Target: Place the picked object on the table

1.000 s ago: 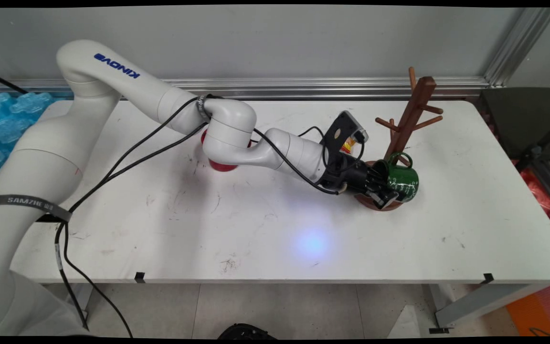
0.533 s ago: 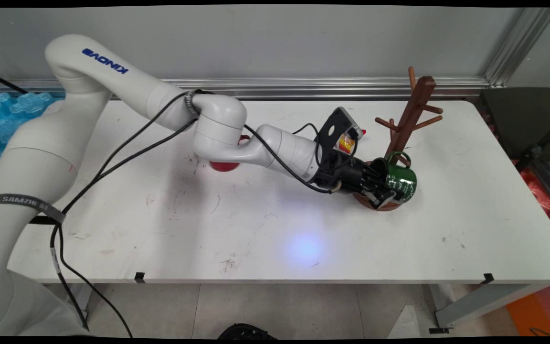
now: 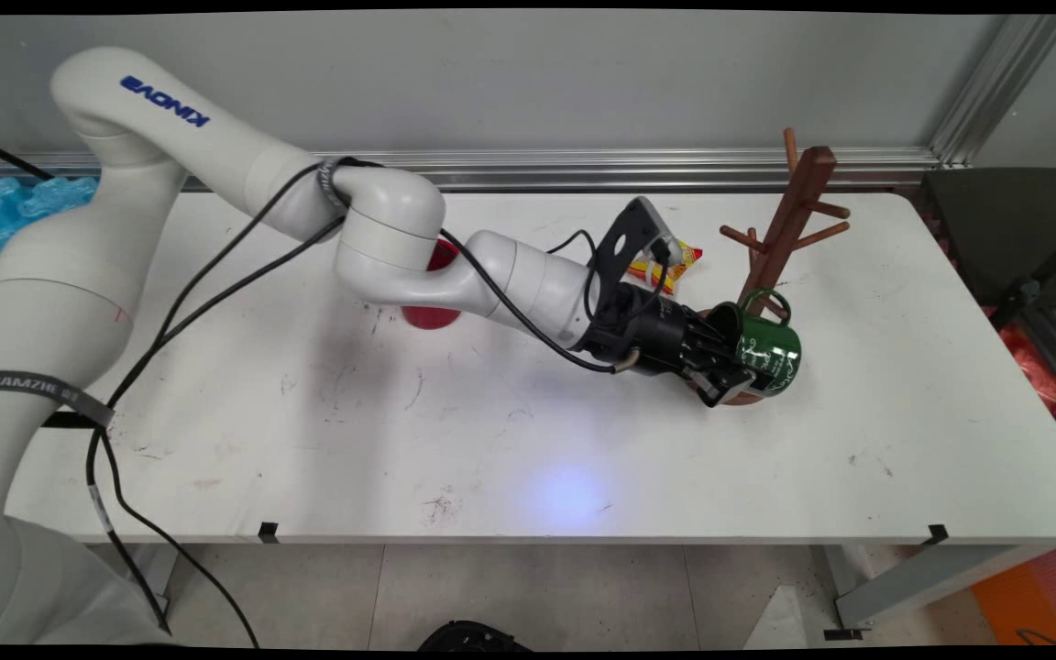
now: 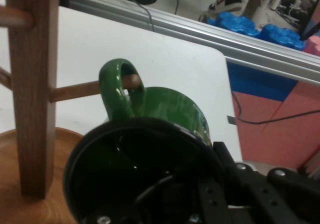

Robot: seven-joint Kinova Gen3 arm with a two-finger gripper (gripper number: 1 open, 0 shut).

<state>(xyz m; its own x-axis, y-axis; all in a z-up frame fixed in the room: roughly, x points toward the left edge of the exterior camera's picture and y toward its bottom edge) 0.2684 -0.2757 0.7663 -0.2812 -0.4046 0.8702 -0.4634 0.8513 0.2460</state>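
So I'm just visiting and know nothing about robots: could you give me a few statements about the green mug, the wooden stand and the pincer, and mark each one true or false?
1. The pincer grips the green mug by its rim. True.
2. The mug's handle is looped over a peg of the wooden mug tree. True.
3. The mug stands upright on the table. False: it is tipped on its side at the tree's base.
4. A blue cup sits behind the arm. False: the cup there is red.
5. A yellow and red packet lies near the tree. True.
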